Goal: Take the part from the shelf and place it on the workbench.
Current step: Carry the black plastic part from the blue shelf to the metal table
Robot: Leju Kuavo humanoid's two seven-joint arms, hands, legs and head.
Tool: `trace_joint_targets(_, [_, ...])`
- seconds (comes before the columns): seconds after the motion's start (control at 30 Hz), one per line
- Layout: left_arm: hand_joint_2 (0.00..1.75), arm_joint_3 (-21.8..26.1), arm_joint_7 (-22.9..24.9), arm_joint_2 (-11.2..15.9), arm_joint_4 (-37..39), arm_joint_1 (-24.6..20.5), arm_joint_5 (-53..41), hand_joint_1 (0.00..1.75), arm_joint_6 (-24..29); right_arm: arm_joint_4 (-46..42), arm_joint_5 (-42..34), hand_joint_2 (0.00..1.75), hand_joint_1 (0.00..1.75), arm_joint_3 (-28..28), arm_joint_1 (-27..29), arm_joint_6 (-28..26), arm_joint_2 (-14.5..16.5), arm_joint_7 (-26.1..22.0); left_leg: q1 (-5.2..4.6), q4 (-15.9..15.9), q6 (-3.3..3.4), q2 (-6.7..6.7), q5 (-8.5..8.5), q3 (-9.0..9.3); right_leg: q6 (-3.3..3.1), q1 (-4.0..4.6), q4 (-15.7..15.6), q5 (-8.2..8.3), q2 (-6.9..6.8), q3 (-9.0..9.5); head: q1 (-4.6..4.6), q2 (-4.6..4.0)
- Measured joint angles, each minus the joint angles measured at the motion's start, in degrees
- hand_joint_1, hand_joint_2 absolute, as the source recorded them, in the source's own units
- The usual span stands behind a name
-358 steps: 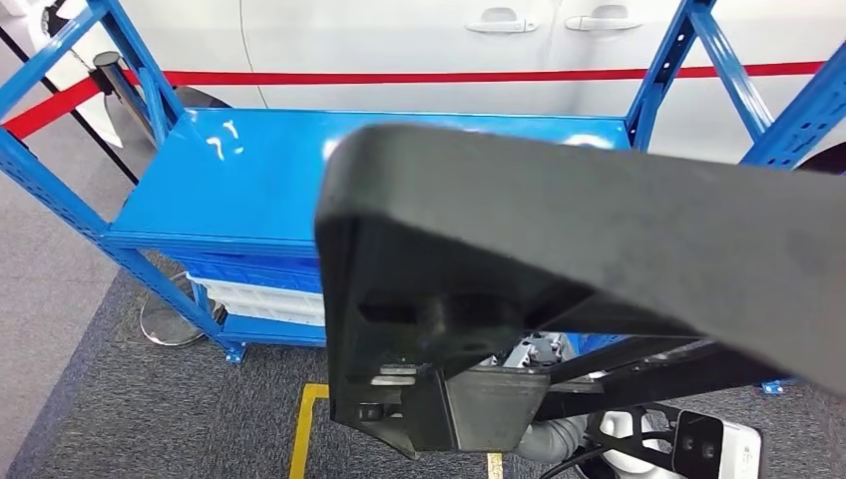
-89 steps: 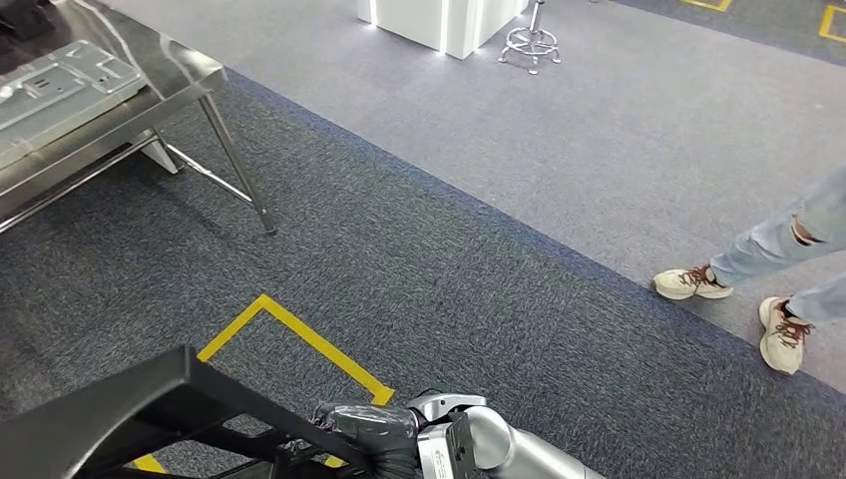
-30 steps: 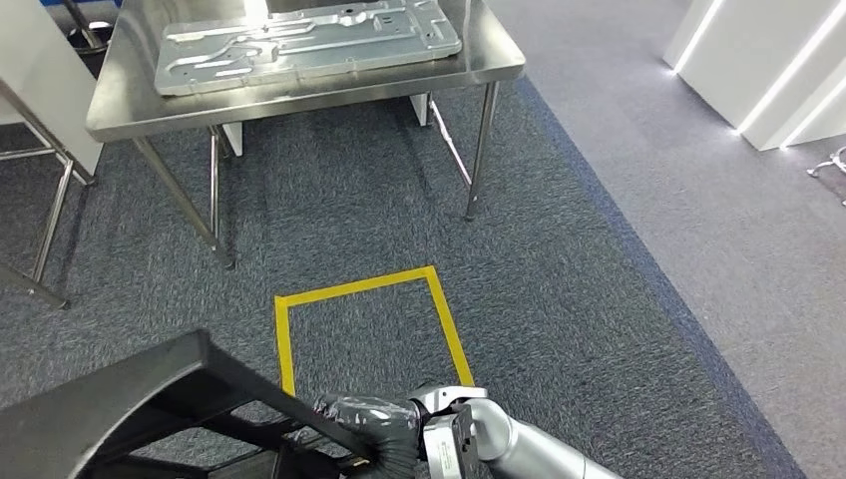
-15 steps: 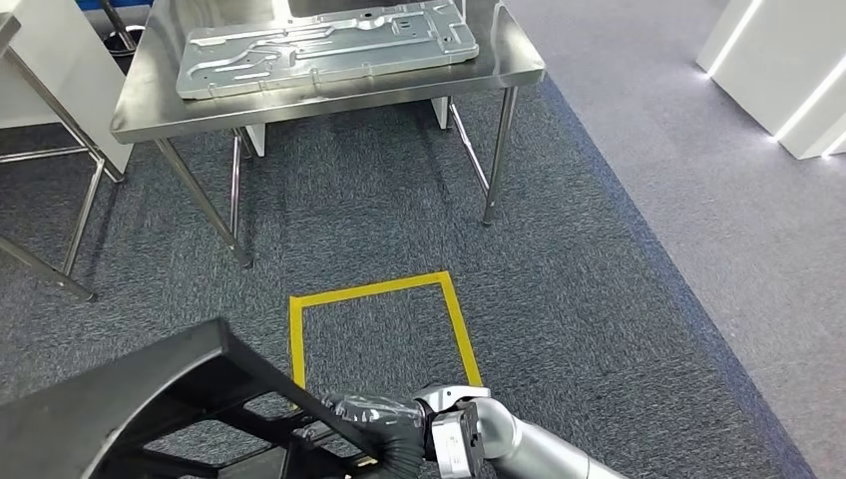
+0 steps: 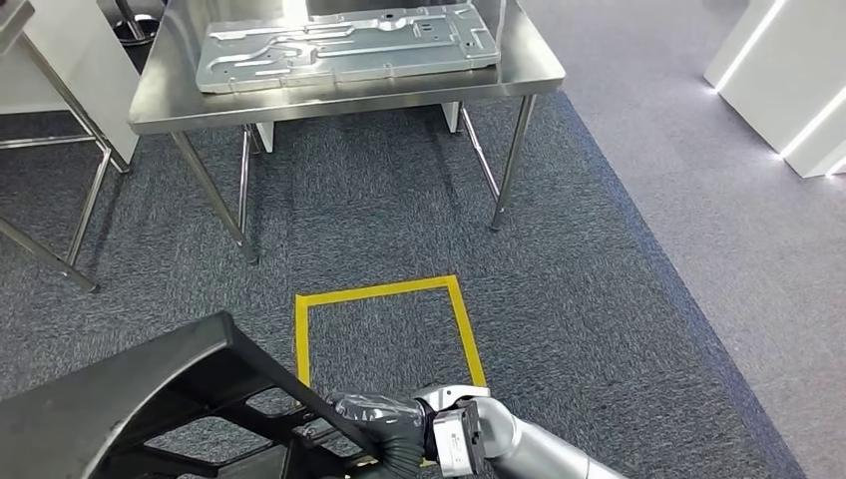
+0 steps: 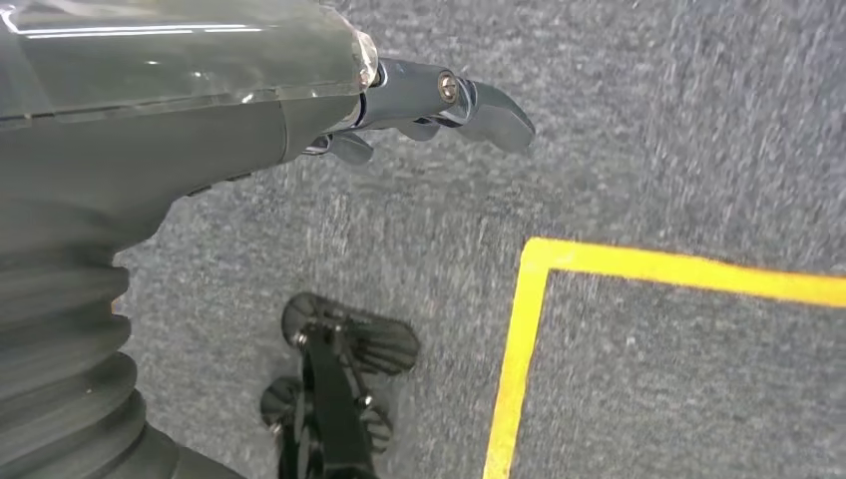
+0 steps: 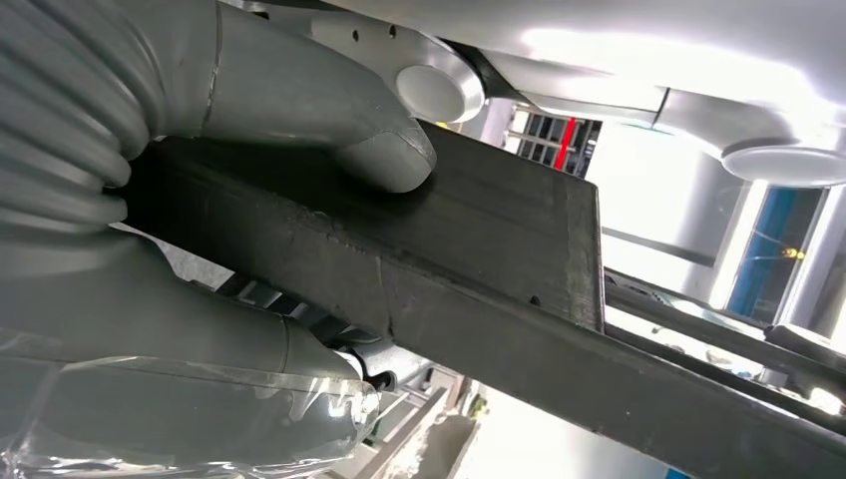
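Ahead, workbench (image 5: 339, 95) carries metal panel (image 5: 344, 45); right hand (image 5: 384, 424) grips part (image 5: 130, 399).

The part (image 5: 130, 399) sits low and to the left in the head view, nearest the robot, above the carpet (image 5: 619, 299). The right hand (image 5: 384, 429) grips the part's right edge, its thumb (image 7: 384, 150) pressed on one face and its fingers on the other. A taped square (image 5: 384, 329) lies on the carpet just ahead of that hand. Beyond the square stands the workbench (image 5: 344, 90), and a metal plate (image 5: 344, 45) lies flat on its tabletop. Another table (image 5: 40, 80) stands to the left of the workbench. A block (image 5: 788, 80) stands far to the right. The left hand (image 6: 299, 110) hangs over the carpet beside a corner of the taped square.
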Motion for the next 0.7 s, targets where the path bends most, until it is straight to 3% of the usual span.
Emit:
trace_joint_targets(0.07, [1.75,0.0,-0.1,0.0,0.0,0.0,-0.2,0.00,0.0,0.0,0.0,1.75,1.71,0.0,0.2,0.0,-0.1,0.0,-0.18,0.0,0.39,-0.05,-0.16,0.06,0.07,0.00,7.7,-3.30,0.17,-4.18,0.00,0.00])
trace_joint_targets(0.1, [1.75,0.0,-0.1,0.0,0.0,0.0,-0.3,0.00,0.0,0.1,0.0,1.75,1.71,0.0,0.4,0.0,-0.2,0.0,-0.28,0.0,0.47,-0.11,-0.25,0.10,0.05,-0.01,10.6,-3.97,0.21,-5.95,-0.01,0.00])
trace_joint_targets(0.13, [1.75,0.0,-0.2,0.0,0.0,0.0,-0.4,0.00,0.0,0.1,0.0,1.75,1.71,0.0,0.6,0.0,-0.2,0.0,-0.38,0.0,0.52,-0.19,-0.35,0.20,-0.05,0.01,11.6,-3.53,0.23,-6.85,-0.01,0.00])
trace_joint_targets(0.17, [1.75,0.0,-0.2,0.0,0.0,0.0,-0.4,0.00,0.0,0.1,0.0,1.75,1.71,0.0,0.7,0.1,-0.3,0.0,-0.47,0.1,0.53,-0.31,-0.49,0.40,-0.26,0.05,10.2,-1.93,0.24,-6.53,-0.01,0.00])
trace_joint_targets(0.23, [1.75,0.0,-0.2,0.0,0.0,0.0,-0.4,0.00,0.0,0.1,0.0,1.75,1.71,-0.1,0.7,0.1,-0.3,-0.1,-0.60,0.0,0.39,-0.52,-0.87,0.96,-1.01,0.30,2.6,2.61,0.39,-3.25,0.01,0.00])
trace_joint_targets(0.3, [1.75,0.0,-0.3,-0.1,0.0,-0.1,-0.4,0.00,0.1,0.1,0.0,1.75,1.71,-0.1,0.7,0.4,-0.3,-0.1,-0.76,0.1,0.00,-0.67,-1.31,1.25,-1.59,0.62,-3.6,4.71,0.50,-0.44,0.00,-0.01])
trace_joint_targets(0.47, [1.75,0.0,-0.4,-0.1,0.0,-0.1,-0.4,0.00,0.2,0.1,-0.1,1.75,1.71,-0.2,0.6,1.0,-0.3,-0.1,-0.69,1.5,-1.50,-0.54,-2.75,1.09,-2.46,0.45,-5.9,4.46,0.42,1.24,-0.10,0.00])
trace_joint_targets(0.53, [1.75,0.0,-0.5,-0.1,0.0,-0.1,-0.4,0.00,0.2,0.1,-0.2,1.75,1.71,-0.3,0.4,1.1,-0.2,-0.2,-0.50,7.1,-1.93,-0.34,-5.11,-1.58,-2.87,0.39,-6.3,4.17,0.25,2.06,-0.21,0.00])
trace_joint_targets(0.6, [1.75,0.0,-0.5,-0.1,0.0,0.0,-0.3,0.00,0.3,0.2,-0.3,1.75,1.71,-0.3,0.5,1.1,-0.2,-0.2,-0.20,13.9,-2.33,-0.25,-7.22,-5.73,-3.03,0.45,-6.3,3.62,0.16,2.56,-0.26,0.00])
trace_joint_targets(0.63, [1.75,0.0,-0.5,-0.1,0.0,0.1,-0.3,0.00,0.3,0.2,-0.4,1.75,1.71,-0.3,0.6,1.2,-0.2,-0.2,-0.03,15.5,-2.52,-0.21,-7.04,-7.03,-2.99,0.46,-6.3,3.31,0.16,2.86,-0.26,0.00])
trace_joint_targets(0.67, [1.75,0.0,-0.6,-0.1,0.0,0.2,-0.3,0.00,0.3,0.3,-0.4,1.75,1.71,-0.3,0.6,1.2,-0.2,-0.2,0.18,14.9,-2.69,-0.15,-5.70,-7.28,-2.88,0.43,-6.2,2.97,0.17,3.21,-0.26,0.00])
trace_joint_targets(0.7, [1.75,0.0,-0.6,-0.1,0.0,0.2,-0.3,0.00,0.3,0.3,-0.4,1.75,1.71,-0.3,0.6,1.3,-0.2,-0.2,0.40,12.2,-2.82,-0.07,-3.51,-6.45,-2.72,0.38,-6.2,2.61,0.18,3.64,-0.26,0.00])
